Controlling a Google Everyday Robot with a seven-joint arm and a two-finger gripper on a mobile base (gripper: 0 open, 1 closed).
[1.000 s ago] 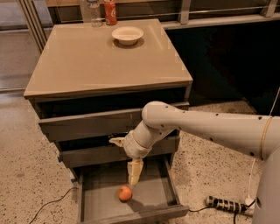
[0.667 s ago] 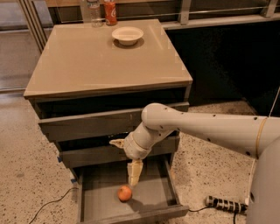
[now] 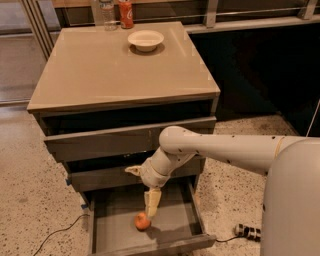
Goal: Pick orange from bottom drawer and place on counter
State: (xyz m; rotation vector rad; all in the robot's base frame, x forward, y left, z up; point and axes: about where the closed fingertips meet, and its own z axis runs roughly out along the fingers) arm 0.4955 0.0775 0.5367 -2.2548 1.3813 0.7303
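The orange [image 3: 142,221] lies on the floor of the open bottom drawer [image 3: 115,232], near its middle front. My gripper [image 3: 145,195] hangs over the drawer with its fingers spread open. One finger [image 3: 152,202] points down, its tip just above and right of the orange without holding it. The other finger [image 3: 132,170] sticks out to the left. The arm [image 3: 225,147] reaches in from the right, in front of the middle drawer. The beige counter [image 3: 115,70] tops the cabinet.
A white bowl [image 3: 145,40], a red soda can [image 3: 126,13] and a clear bottle [image 3: 104,10] stand at the counter's back edge. The two upper drawers [image 3: 100,142] are slightly ajar. A cable [image 3: 55,234] and a dark object [image 3: 247,232] lie on the speckled floor.
The gripper has sunk slightly toward the orange. The orange and the drawers have not moved.
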